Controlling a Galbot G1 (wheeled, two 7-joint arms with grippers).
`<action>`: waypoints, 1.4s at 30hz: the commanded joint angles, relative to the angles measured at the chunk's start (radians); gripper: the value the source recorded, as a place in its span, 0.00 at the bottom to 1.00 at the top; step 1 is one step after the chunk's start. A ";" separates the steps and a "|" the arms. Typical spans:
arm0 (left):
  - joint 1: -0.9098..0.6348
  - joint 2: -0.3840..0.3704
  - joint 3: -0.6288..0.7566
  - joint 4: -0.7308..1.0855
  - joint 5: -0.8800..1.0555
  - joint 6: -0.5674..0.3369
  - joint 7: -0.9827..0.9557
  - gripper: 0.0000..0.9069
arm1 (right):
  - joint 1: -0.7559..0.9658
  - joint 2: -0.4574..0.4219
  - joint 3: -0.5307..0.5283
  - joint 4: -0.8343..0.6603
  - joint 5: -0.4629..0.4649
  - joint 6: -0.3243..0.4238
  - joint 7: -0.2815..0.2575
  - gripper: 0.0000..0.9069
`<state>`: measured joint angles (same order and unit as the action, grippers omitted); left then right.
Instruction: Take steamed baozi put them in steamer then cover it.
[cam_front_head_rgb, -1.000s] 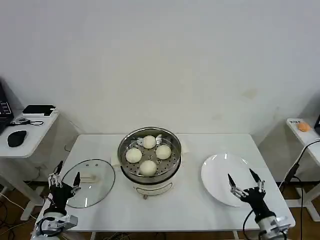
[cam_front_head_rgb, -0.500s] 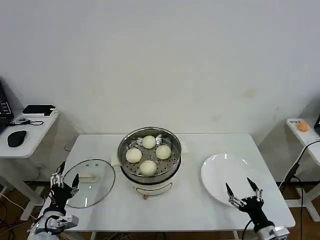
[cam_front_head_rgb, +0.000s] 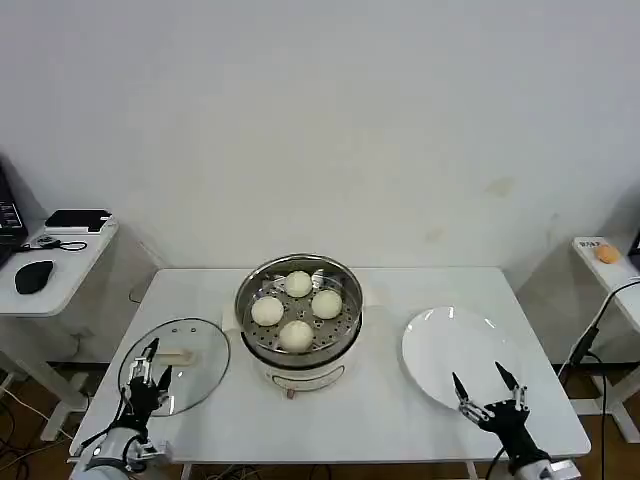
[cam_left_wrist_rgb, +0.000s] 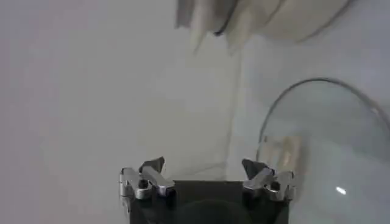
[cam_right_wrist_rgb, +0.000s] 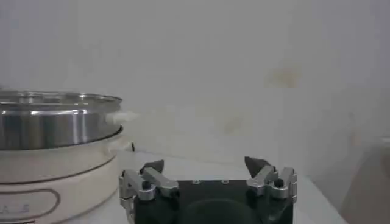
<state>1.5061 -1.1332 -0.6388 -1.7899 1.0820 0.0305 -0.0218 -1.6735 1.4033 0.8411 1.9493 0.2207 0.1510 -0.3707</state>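
Cut off at the edges
Cover (cam_left_wrist_rgb: 323, 146) runs past the left wrist picture's edge; steamer (cam_right_wrist_rgb: 55, 152) is cropped in the right wrist picture

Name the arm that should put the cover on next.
Left. Its open tool sits at the cover on the table's left, beside the steamer holding all four baozi. The right tool is over the plate.

- White table (cam_front_head_rgb: 400, 290): rectangular top, carrying three items.
- Steamer (cam_front_head_rgb: 299, 362): at the centre, uncovered, steel pot on a white base.
- Cover (cam_front_head_rgb: 185, 362): glass, lying flat to the steamer's left.
- White plate (cam_front_head_rgb: 445, 345): lying to the steamer's right.
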 joint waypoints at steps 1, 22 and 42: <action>-0.100 0.019 0.056 0.145 0.065 -0.001 0.010 1.00 | -0.007 0.006 -0.003 0.001 -0.005 0.003 -0.003 1.00; -0.257 0.043 0.083 0.306 0.044 -0.004 0.018 1.00 | -0.018 0.031 -0.010 -0.001 -0.031 0.010 -0.007 1.00; -0.332 0.037 0.111 0.386 0.066 -0.005 0.008 0.08 | -0.025 0.046 -0.011 0.008 -0.036 0.016 -0.008 1.00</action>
<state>1.2048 -1.0959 -0.5322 -1.4492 1.1380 0.0261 -0.0095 -1.6987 1.4488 0.8301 1.9579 0.1851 0.1667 -0.3793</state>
